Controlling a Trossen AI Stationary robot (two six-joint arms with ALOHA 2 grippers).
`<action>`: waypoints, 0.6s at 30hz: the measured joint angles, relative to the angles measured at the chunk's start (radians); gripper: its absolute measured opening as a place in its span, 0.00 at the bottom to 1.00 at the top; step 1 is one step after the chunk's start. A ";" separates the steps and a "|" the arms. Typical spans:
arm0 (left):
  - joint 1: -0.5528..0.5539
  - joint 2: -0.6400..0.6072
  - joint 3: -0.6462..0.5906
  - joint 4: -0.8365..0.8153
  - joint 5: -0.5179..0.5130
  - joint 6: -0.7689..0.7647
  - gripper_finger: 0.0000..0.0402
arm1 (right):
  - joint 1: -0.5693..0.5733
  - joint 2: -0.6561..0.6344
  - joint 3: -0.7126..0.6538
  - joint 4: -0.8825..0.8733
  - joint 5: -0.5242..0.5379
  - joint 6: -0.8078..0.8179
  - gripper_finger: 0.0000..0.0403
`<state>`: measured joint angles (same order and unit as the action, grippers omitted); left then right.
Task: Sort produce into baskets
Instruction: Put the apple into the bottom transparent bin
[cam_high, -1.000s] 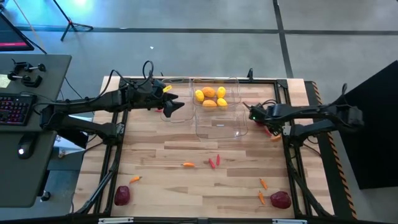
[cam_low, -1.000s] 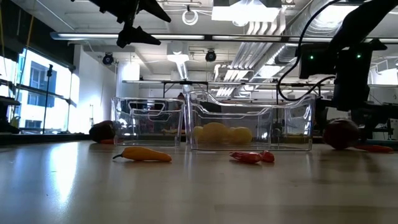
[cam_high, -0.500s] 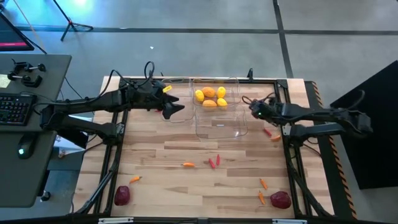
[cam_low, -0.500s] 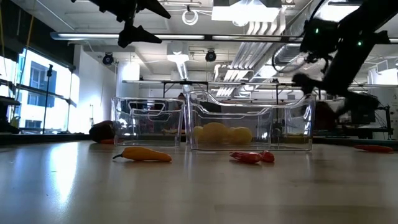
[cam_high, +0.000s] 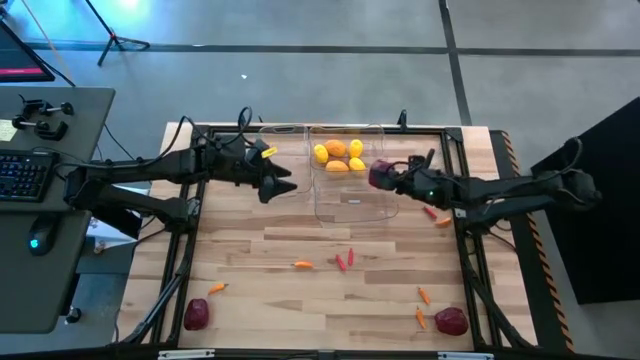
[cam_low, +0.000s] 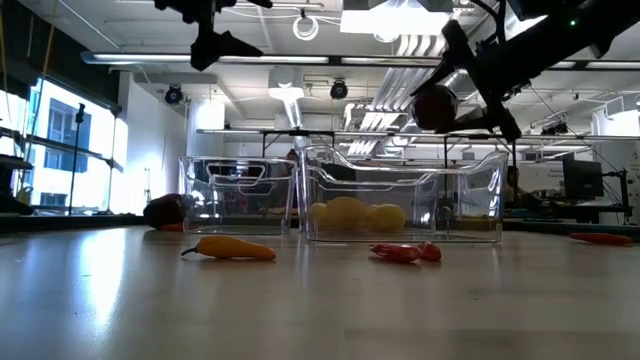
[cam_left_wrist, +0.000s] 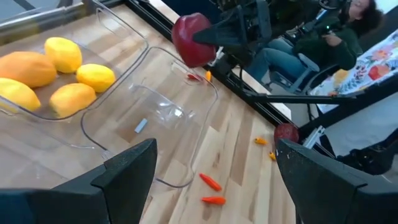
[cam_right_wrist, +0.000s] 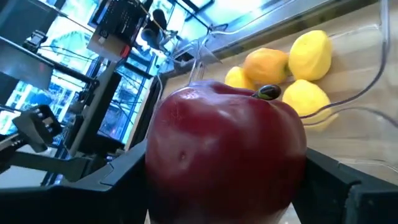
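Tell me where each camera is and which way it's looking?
High view: above the table, looking straight down; shows both arms, the right end effector holding the dark red fruit at the bin with yellow fruits.
Low view: at tabletop height, looking level across toward the bins; the arms reach in from above.
Left wrist view: on the left arm, looking past its own open fingers at the bins.
Right wrist view: on the right arm, filled by the dark red fruit.
Shared: every view shows the dark red fruit and the yellow fruits.
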<state>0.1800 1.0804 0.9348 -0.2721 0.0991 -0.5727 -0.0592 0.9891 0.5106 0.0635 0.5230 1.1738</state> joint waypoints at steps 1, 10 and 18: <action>-0.001 0.000 0.000 0.000 0.000 0.000 0.78 | 0.010 0.016 0.000 0.020 0.016 0.011 0.72; 0.000 -0.009 0.000 0.022 -0.001 -0.022 0.78 | 0.044 0.072 0.000 0.094 0.060 0.004 0.72; 0.000 -0.009 0.000 0.047 -0.016 -0.040 0.78 | 0.040 0.071 0.000 0.093 -0.038 -0.166 0.81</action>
<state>0.1802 1.0714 0.9348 -0.2246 0.0832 -0.6123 -0.0196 1.0603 0.5102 0.1563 0.4854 1.0073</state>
